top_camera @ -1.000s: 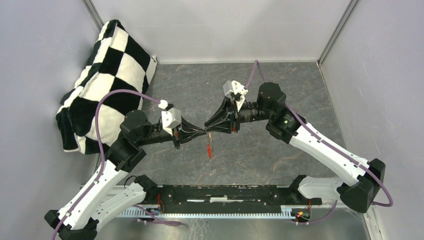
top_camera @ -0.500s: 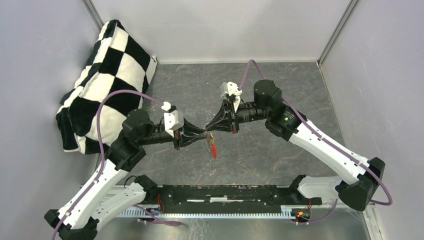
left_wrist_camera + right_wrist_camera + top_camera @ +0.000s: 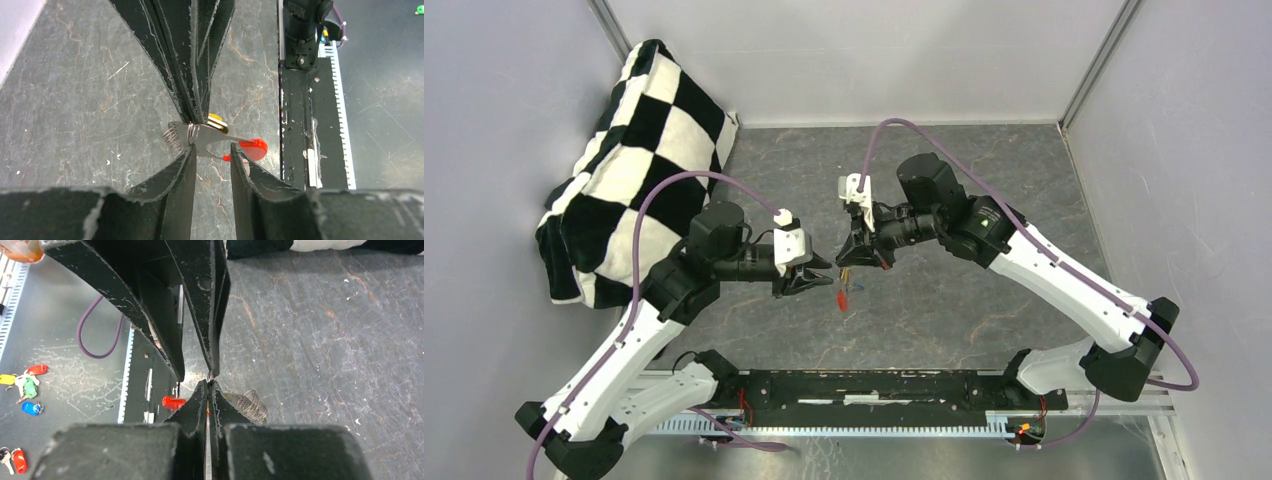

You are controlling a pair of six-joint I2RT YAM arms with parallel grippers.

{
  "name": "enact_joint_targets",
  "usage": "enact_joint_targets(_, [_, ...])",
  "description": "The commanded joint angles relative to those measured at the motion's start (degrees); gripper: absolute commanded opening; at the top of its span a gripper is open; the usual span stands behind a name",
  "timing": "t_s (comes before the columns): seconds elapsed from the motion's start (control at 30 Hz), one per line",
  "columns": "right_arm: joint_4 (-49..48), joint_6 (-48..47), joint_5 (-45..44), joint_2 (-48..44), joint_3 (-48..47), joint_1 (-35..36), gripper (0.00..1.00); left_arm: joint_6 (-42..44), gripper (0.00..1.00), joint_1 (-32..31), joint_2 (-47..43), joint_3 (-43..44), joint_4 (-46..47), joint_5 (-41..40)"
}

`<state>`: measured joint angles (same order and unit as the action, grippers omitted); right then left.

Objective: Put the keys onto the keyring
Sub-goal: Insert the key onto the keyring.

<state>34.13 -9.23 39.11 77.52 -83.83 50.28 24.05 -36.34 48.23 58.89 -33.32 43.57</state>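
While the right gripper [image 3: 850,268] is clenched on the grey metal of the keys [image 3: 199,136], the left gripper [image 3: 821,277] stands released, its jaws apart with bare surface showing between them. Both tools meet almost tip to tip above the middle of the grey stone-patterned table [image 3: 984,170], the left arm reaching in from the left and the right arm from the right.

Left wrist view: the left gripper's fingers [image 3: 186,170] flank the near end of the bundle without closing on it. The right gripper's fingers enter from the top of the view, pressed together on the metal, with a yellow head cap [image 3: 217,119] just beside them. A key tag [image 3: 252,148], bright red, hangs at the right of the bundle, clear of the table and just beside one left-gripper finger; contact there cannot be told, nor whether any key is threaded on the keyring.

Right wrist view: a small wire coil [image 3: 251,407] lies just right of the clenched tips.

Top view: a black-and-white checkered cushion [image 3: 639,150] leans in the far left corner, well apart from both tools.
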Motion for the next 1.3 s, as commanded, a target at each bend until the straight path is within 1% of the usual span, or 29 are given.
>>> enact_joint_targets(0.0, [3.19, -2.54, -2.5, 0.84, -3.5, 1.88, 0.0, 5.06, 0.38, 0.21, 0.54, 2.92, 0.24, 0.22])
enact_joint_targets(0.1, [3.62, -2.7, -2.42, 1.27, -4.22, 2.4, 0.0, 5.19, 0.35, 0.21, 0.01, 2.3, 1.31, -1.47])
enact_joint_targets(0.2, [4.15, -2.81, -2.33, 1.67, -4.82, 2.84, 0.0, 5.3, 0.35, 0.21, -0.74, 1.65, 2.36, -3.52])
enact_joint_targets(0.47, [4.02, -2.6, -2.49, 1.46, -4.81, 2.87, 0.0, 5.38, 0.4, 0.21, -1.82, 1.74, 1.84, -0.84])
enact_joint_targets(0.57, [3.22, -1.95, -1.46, 1.72, -4.92, 2.89, 0.0, 5.35, 0.39, 0.21, -1.08, 1.9, 1.46, 0.8])
enact_joint_targets(0.7, [3.02, -1.75, -1.23, 2.33, -5.44, 3.15, 0.0, 5.73, 0.35, 0.19, 0.66, 2.55, 0.41, 3.17])
enact_joint_targets(0.87, [2.91, -1.59, -1.23, 2.63, -5.63, 3.37, 0.01, 6.97, 0.28, 0.21, 2.05, 3.6, -0.98, 3.2])
enact_joint_targets(1.03, [2.95, -1.58, -1.12, 2.73, -5.73, 3.57, 0.0, 9.38, 0.17, 0.21, 3.43, 4.6, -4.65, 3.17])
enact_joint_targets(1.1, [2.89, -1.58, -1.01, 2.9, -5.88, 3.64, 0.0, 9.8, 0.11, 0.21, 3.4, 4.57, -4.91, 3.22])
enact_joint_targets(1.17, [2.92, -1.49, -1.06, 3.12, -6.05, 3.6, 0.0, 10.1, 0.03, 0.21, 3.31, 4.64, -4.82, 2.96])
enact_joint_targets(1.2, [2.81, -1.4, -1.05, 3.1, -6.04, 3.6, 0.0, 9.9, 0.02, 0.21, 3.24, 4.58, -4.53, 2.78])
enact_joint_targets(1.23, [2.52, -1.19, -1.12, 3.04, -6.05, 3.6, 0.01, 9.88, 0.02, 0.21, 3.19, 4.52, -4.48, 2.66])
enact_joint_targets(1.27, [2.13, -0.78, -1.54, 2.79, -6.0, 3.6, 0.08, 9.76, 0.02, 0.21, 3.05, 4.42, -4.46, 2.48])
